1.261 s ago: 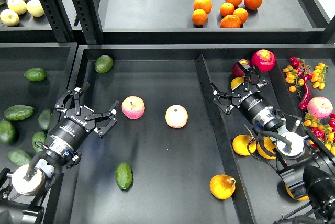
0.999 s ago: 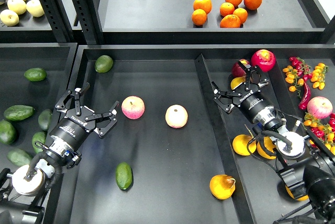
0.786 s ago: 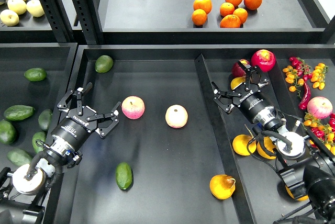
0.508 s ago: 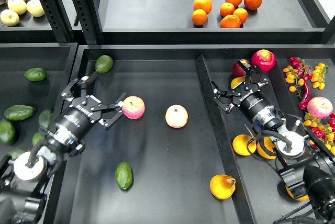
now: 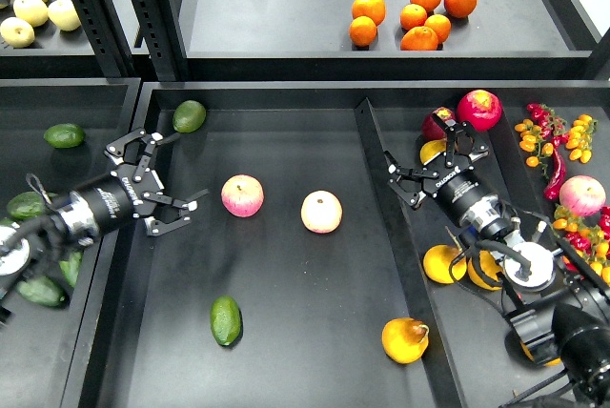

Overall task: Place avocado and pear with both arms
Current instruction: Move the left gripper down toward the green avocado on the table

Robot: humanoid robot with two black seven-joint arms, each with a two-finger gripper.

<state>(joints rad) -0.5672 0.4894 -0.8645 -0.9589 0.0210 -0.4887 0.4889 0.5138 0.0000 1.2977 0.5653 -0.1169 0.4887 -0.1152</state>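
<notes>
The avocado (image 5: 225,320) lies in the front left of the middle tray (image 5: 305,332), dark green and oval. The pear (image 5: 405,339) lies golden yellow in the same tray, at the front right near the divider. My left gripper (image 5: 178,172) is open and empty over the tray's left edge, left of a pink apple (image 5: 242,195) and well behind the avocado. My right gripper (image 5: 429,154) is open in the right bin, over a yellow fruit (image 5: 431,150) between its fingers, far behind the pear.
A second pink apple (image 5: 321,212) sits mid-tray and a paler green fruit (image 5: 189,115) at its back left. Several green fruits (image 5: 63,135) fill the left bin. Yellow pears (image 5: 443,263) and red fruit (image 5: 478,110) lie in the right bin. Oranges (image 5: 417,17) are on the shelf.
</notes>
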